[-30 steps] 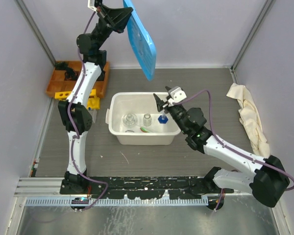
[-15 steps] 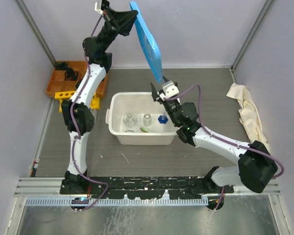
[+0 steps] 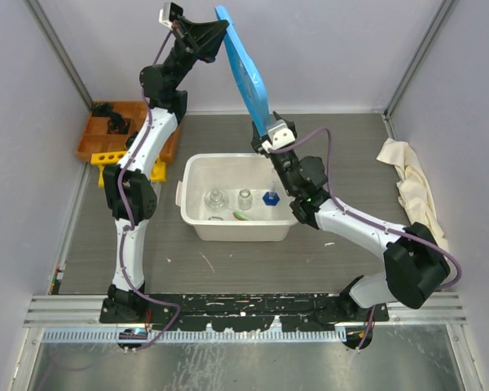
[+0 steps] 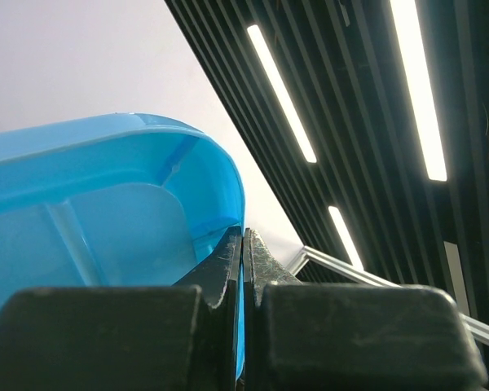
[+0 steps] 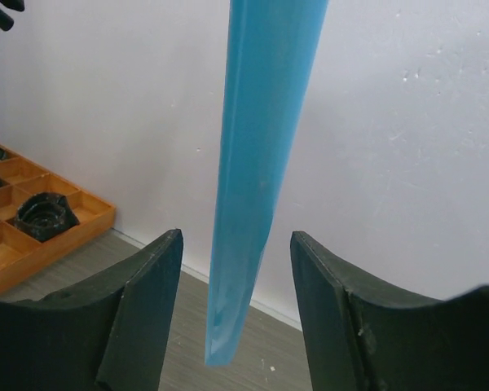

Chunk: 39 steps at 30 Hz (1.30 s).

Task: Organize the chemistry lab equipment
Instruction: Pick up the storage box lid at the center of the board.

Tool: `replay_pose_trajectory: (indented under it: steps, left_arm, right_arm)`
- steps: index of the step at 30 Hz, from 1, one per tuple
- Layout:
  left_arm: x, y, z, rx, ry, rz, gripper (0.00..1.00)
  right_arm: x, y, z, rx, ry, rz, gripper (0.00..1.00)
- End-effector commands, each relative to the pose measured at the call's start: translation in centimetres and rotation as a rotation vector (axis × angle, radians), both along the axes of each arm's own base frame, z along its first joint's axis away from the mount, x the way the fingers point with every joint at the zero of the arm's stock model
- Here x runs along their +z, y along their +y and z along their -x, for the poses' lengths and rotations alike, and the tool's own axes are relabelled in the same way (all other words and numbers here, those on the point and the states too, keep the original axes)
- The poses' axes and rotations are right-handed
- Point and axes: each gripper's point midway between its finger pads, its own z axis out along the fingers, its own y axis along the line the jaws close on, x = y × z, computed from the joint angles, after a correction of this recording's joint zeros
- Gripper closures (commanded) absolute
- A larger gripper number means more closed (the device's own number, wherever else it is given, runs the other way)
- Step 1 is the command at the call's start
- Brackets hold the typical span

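Note:
My left gripper [image 3: 219, 29] is raised high at the back and is shut on the rim of a blue plastic lid [image 3: 244, 75], which hangs edge-on and slants down to the right. In the left wrist view the fingers [image 4: 243, 244] pinch the lid's edge [image 4: 106, 212]. My right gripper [image 3: 268, 135] is open at the lid's lower end. In the right wrist view the lid [image 5: 261, 163] hangs in the gap of the gripper [image 5: 236, 238], clear of both fingers. The white bin [image 3: 187, 173] holds a glass flask [image 3: 216, 199], a small glass vessel [image 3: 244, 198], a clear measuring cylinder with a blue base [image 3: 270, 197] and a green spoon [image 3: 243, 216].
An orange tray [image 3: 91, 140] of black parts sits at the back left. The yellow rack [image 3: 106, 157] stands beside it, partly behind the left arm. A cream cloth [image 3: 416, 195] lies crumpled at the right edge. Grey walls close the back and sides.
The right gripper rose from above the bin to the lid's lower end. The left arm swung the lid slightly right and turned it more edge-on.

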Motion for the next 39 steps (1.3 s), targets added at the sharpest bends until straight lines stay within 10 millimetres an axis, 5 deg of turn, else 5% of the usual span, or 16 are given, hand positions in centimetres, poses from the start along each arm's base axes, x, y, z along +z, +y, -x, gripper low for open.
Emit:
replay_pose_trajectory:
  steps: [1, 16, 20, 22, 25, 31, 39]
  left_arm:
    - [4.3, 1.9, 4.5, 0.008, -0.131, 0.078, 1.0]
    - [3.8, 1.8, 3.8, 0.012, -0.096, 0.079, 0.98]
    - [3.2, 1.7, 2.9, 0.029, -0.075, 0.043, 0.59]
    - [3.3, 1.8, 2.6, 0.044, -0.074, 0.027, 0.29]
    - [2.9, 2.1, 2.0, 0.084, -0.087, -0.046, 0.2]
    - [1.0, 2.8, 0.1, 0.134, -0.061, -0.22, 0.22]
    - [-5.3, 2.8, -2.5, 0.176, 0.056, -0.605, 0.38]
  right_arm:
    - [4.4, 0.4, -0.1, 0.052, -0.095, -0.084, 0.41]
    - [3.9, 0.5, -0.2, 0.066, -0.06, -0.099, 0.91]
    - [3.8, -0.3, -0.3, 0.023, -0.038, -0.059, 0.98]
    - [3.6, -1.2, -0.6, -0.03, -0.022, -0.031, 0.99]
    - [3.3, -2.7, -1.1, -0.135, 0.007, 0.05, 0.99]
    - [4.3, -5.3, -0.8, -0.295, -0.031, 0.251, 0.99]
    - [5.8, -7.0, -0.4, -0.472, -0.094, 0.48, 0.99]
